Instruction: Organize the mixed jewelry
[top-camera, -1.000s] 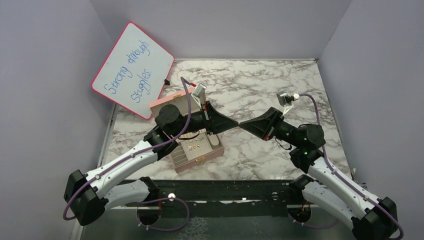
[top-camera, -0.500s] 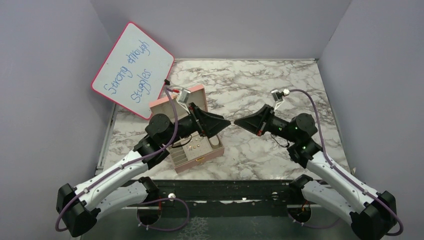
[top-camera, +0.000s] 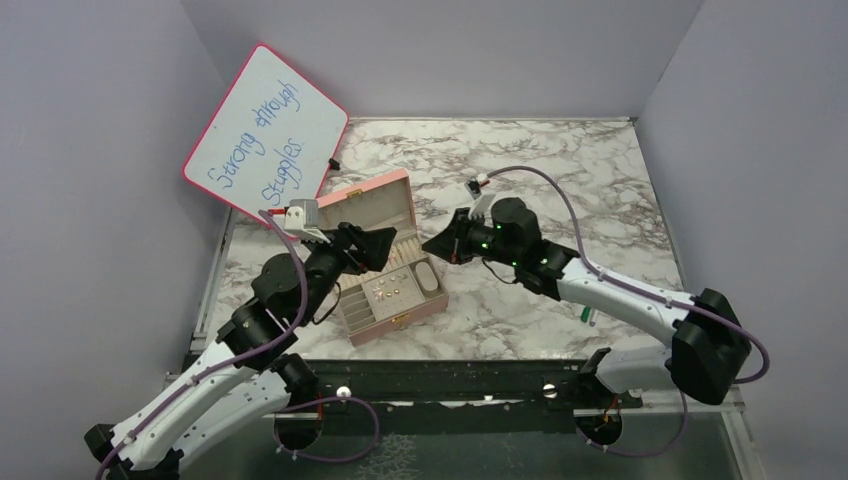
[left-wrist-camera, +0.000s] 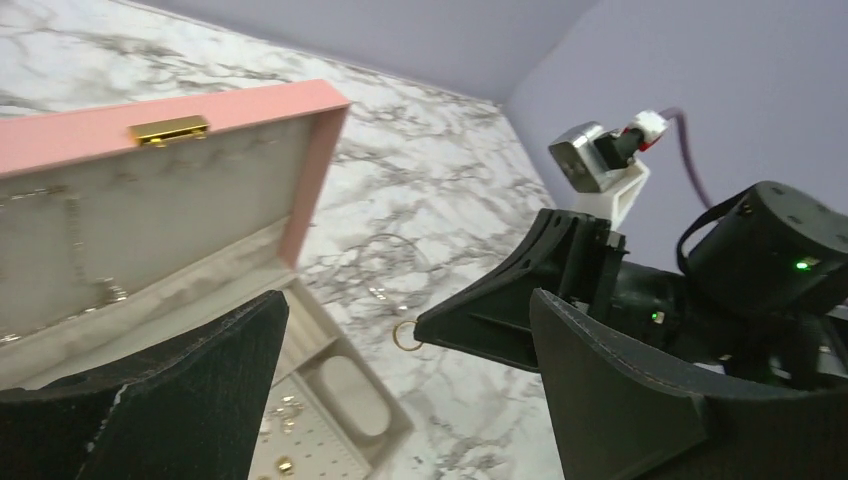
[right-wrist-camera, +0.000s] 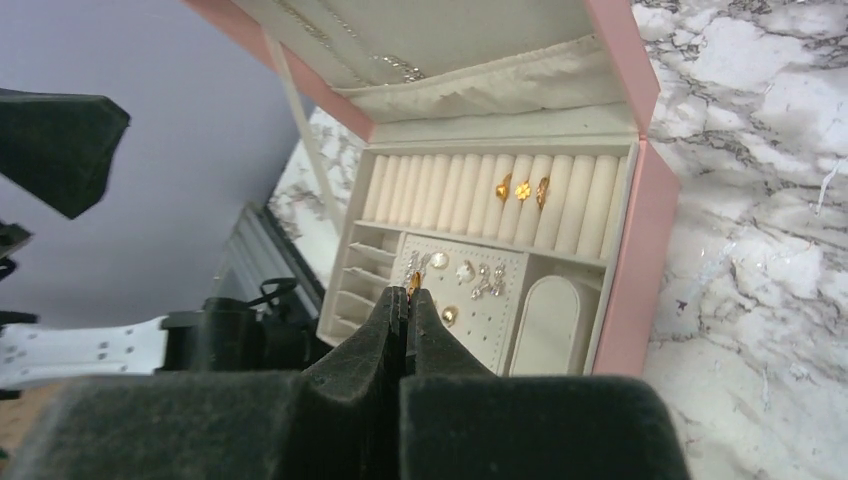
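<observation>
A thin gold ring (left-wrist-camera: 406, 335) is pinched at the very tip of my right gripper (right-wrist-camera: 409, 292), which is shut on it; in the right wrist view the ring (right-wrist-camera: 413, 284) shows edge-on. That gripper (top-camera: 430, 245) hovers just right of the open pink box (top-camera: 432, 302). My left gripper (top-camera: 368, 241) hangs open above the box's back, its fingers (left-wrist-camera: 180, 390) wide apart and empty. Inside the box, small gold and sparkling studs (right-wrist-camera: 450, 314) sit on the perforated pad and three gold pieces (right-wrist-camera: 522, 188) sit in the ring rolls. A few tiny pieces (left-wrist-camera: 378, 293) lie loose on the marble.
The box lid (left-wrist-camera: 180, 115) stands raised with a gold clasp and a chain inside. A pink-framed whiteboard (top-camera: 265, 140) leans at the back left. A small green pen (top-camera: 586, 316) lies by the right arm. Purple walls enclose the marble table (top-camera: 560, 170).
My left gripper has opened and drawn back left over the box. The right gripper, still shut, has followed leftward with the ring to the box's right edge.
</observation>
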